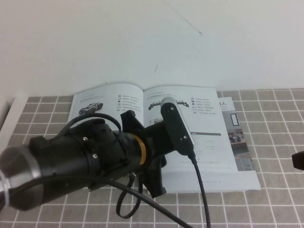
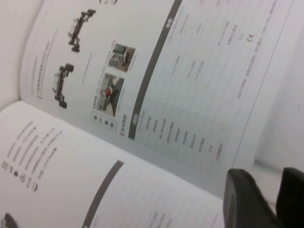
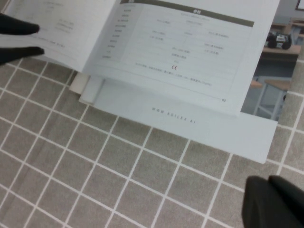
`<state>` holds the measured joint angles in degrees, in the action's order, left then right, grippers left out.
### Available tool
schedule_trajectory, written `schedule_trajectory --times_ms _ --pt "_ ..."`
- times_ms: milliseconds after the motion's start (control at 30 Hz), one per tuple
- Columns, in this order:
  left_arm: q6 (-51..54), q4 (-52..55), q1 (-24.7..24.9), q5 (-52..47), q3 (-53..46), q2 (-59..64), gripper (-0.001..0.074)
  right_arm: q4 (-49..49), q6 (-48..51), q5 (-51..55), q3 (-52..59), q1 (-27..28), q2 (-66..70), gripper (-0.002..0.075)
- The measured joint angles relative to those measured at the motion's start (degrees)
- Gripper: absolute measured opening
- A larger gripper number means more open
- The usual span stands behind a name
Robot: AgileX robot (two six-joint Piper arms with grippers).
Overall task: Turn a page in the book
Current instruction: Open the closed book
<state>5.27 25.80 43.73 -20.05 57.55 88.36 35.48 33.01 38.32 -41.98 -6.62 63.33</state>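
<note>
Black left gripper [image 2: 259, 202] over book [image 1: 204, 109] | right gripper [image 3: 270, 204] shut, beside book

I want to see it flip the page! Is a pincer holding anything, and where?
Nothing. The left pincer stands open above the book's pages, and the right pincer, shut over the tiled table, holds nothing either.

The book [image 1: 152, 133] lies open on the surface [image 1: 275, 199], over a booklet [image 1: 240, 142] jutting out right.
</note>
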Motion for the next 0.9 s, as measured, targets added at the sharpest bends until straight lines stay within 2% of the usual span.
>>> schedule_trajectory --times_ms 67,233,700,900 --pt "0.0 0.0 0.0 3.3 0.0 1.8 0.0188 0.1 0.2 0.0 0.0 0.0 0.0 -0.0002" --pt "0.0 2.0 0.0 10.1 0.1 6.8 0.0288 0.2 1.5 0.0 0.0 0.0 1.3 -0.0002" --pt "-2.0 7.2 0.0 15.0 5.4 16.5 0.0305 0.5 2.4 0.6 -0.3 0.0 5.1 -0.0002" --pt "-2.0 9.3 0.0 11.3 5.8 16.7 0.0306 0.5 2.5 0.7 -0.3 0.0 5.1 -0.0002"
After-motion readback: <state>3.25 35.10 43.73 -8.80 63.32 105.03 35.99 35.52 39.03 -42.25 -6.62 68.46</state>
